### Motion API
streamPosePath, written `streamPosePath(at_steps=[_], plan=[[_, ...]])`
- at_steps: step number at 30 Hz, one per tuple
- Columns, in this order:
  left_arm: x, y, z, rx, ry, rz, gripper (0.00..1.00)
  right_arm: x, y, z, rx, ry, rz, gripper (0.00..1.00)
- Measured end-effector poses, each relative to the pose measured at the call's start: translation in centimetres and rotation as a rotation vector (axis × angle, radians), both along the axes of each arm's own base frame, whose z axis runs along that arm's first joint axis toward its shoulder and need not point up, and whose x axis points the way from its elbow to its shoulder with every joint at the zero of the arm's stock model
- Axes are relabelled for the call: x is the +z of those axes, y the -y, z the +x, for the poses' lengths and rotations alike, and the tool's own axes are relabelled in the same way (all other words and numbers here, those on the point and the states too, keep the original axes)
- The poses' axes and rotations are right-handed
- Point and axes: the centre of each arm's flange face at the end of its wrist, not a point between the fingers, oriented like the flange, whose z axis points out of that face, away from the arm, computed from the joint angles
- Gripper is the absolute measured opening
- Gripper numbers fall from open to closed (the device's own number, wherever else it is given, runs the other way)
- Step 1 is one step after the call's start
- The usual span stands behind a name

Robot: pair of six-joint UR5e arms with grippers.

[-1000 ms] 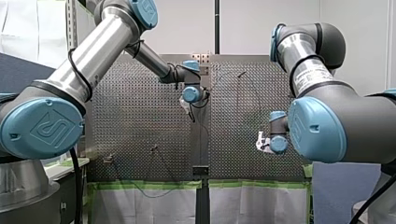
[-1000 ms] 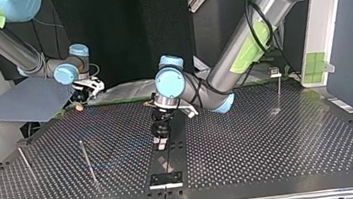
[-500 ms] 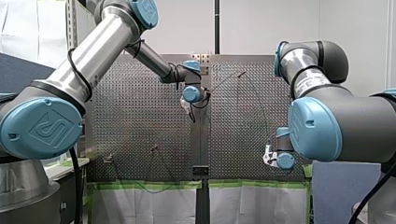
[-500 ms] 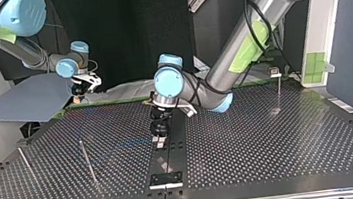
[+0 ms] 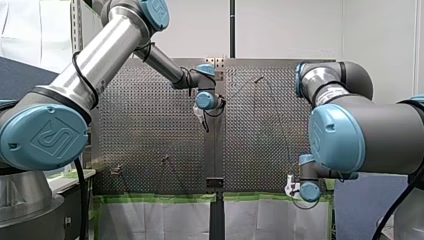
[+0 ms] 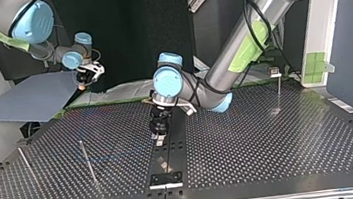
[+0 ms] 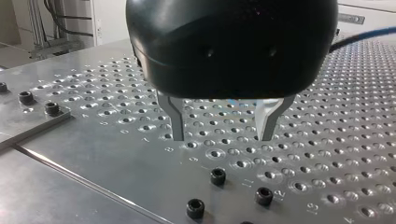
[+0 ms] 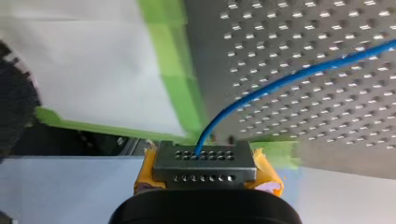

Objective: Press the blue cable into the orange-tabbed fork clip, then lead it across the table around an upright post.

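Two end effectors are at work: your right end effector [image 8: 204,161] is pinched on the one blue cable [image 8: 280,79], out past the green-taped edge of the surface [image 6: 271,149], and the cable arcs over the holes. Your left end effector [image 7: 222,130] hangs low at the middle, fingers well parted, empty. I advise light tension and a low approach. I count three upright posts: a thin post [image 6: 87,162], a second [image 6: 25,164], and a headed post [image 6: 279,90]. The fork clip I cannot make out.

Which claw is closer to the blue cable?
My right. My right claw holds the blue cable near the edge of the table. My left claw hangs open over the table's middle, apart from it.
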Motion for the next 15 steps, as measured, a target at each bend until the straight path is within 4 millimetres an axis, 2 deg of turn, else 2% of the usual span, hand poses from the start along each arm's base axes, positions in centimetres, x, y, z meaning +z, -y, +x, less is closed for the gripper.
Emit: streamPosePath(at_steps=[5, 15], plan=[[-0.2, 0.2, -0.3, -0.010, -0.015, 0.014, 0.75, -1.9, -0.9, -0.2, -0.002, 0.000, 0.027, 0.00], [-0.4, 0.7, -1.5, -0.078, -0.068, 0.047, 0.75, -2.2, -0.8, -0.9, -0.011, 0.006, 0.032, 0.00]])
